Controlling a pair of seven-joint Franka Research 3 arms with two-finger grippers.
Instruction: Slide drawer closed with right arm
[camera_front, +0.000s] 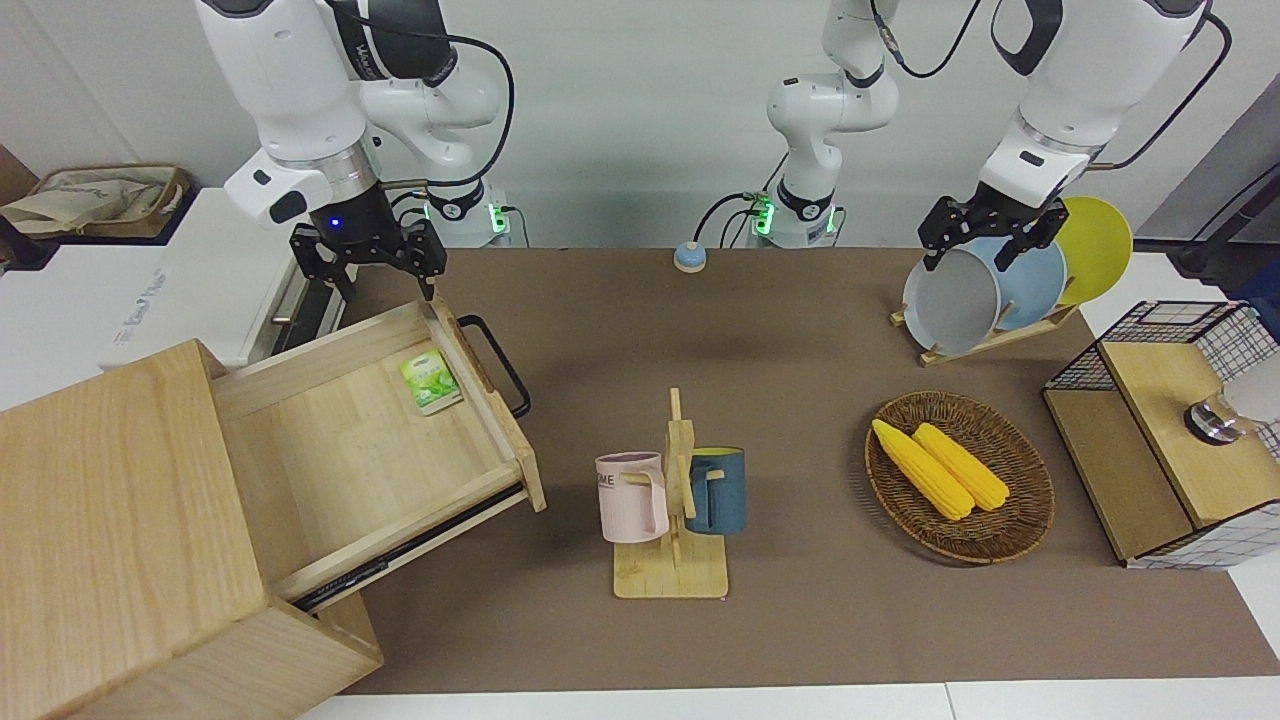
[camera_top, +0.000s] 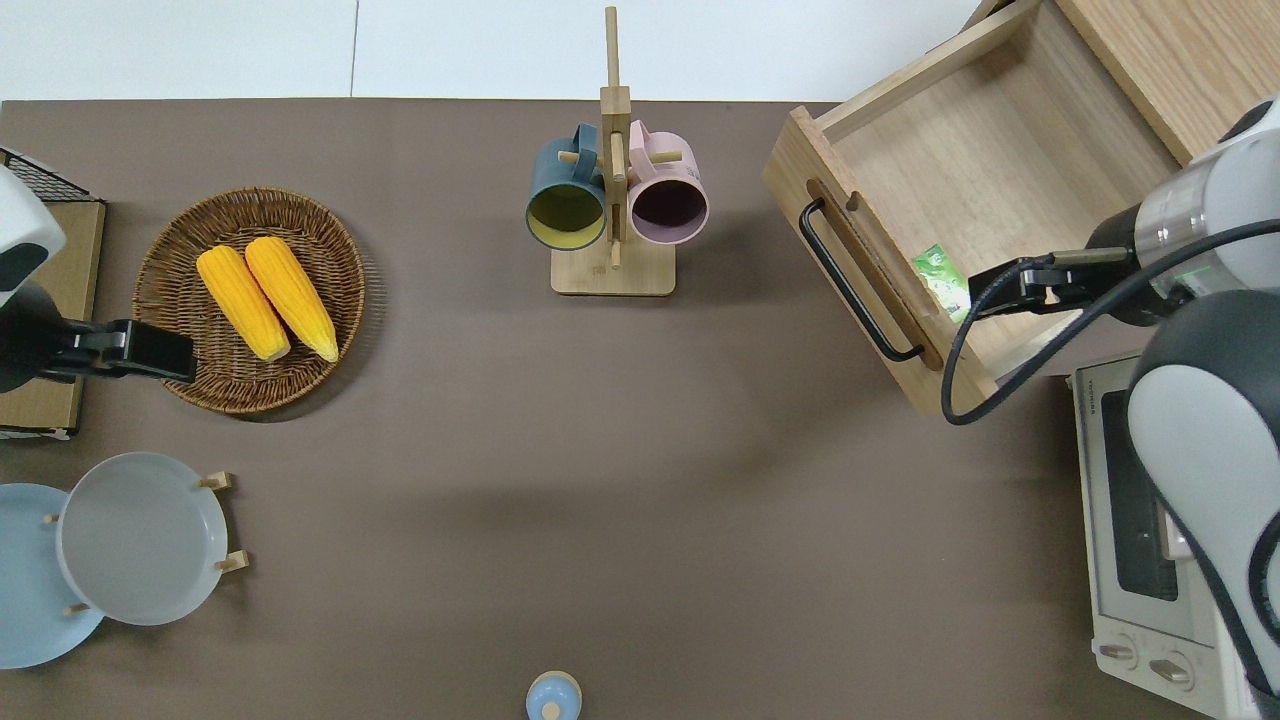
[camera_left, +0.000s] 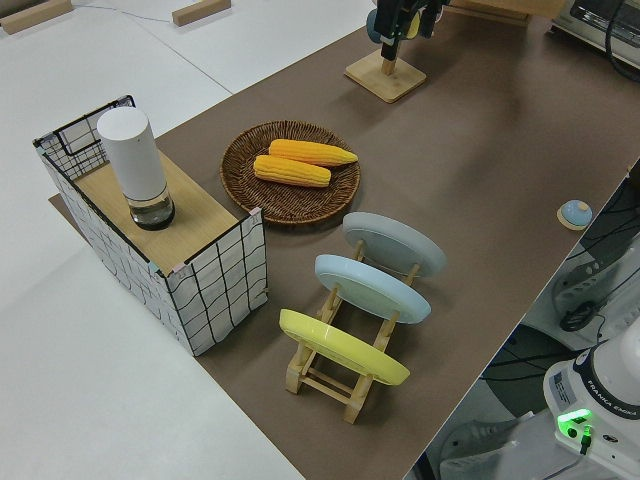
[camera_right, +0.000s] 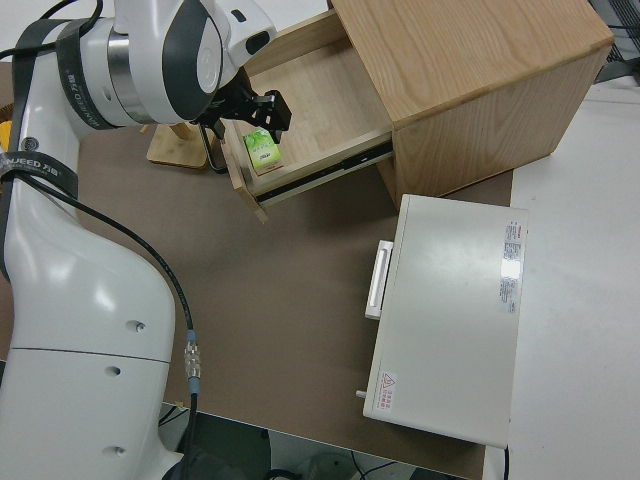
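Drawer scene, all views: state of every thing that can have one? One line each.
drawer: pulled open, green packet inside
right gripper: open, over the drawer's corner nearest the robots
left gripper: open, arm parked
toaster oven: door closed
pink mug: hung on the mug stand
blue mug: hung on the mug stand
basket: holds two corn cobs
plates: three, on edge in rack

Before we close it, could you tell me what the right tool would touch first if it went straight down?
Probably the drawer near its corner closest to the robots, beside the green packet; the right tool points down there, though depth is unclear.
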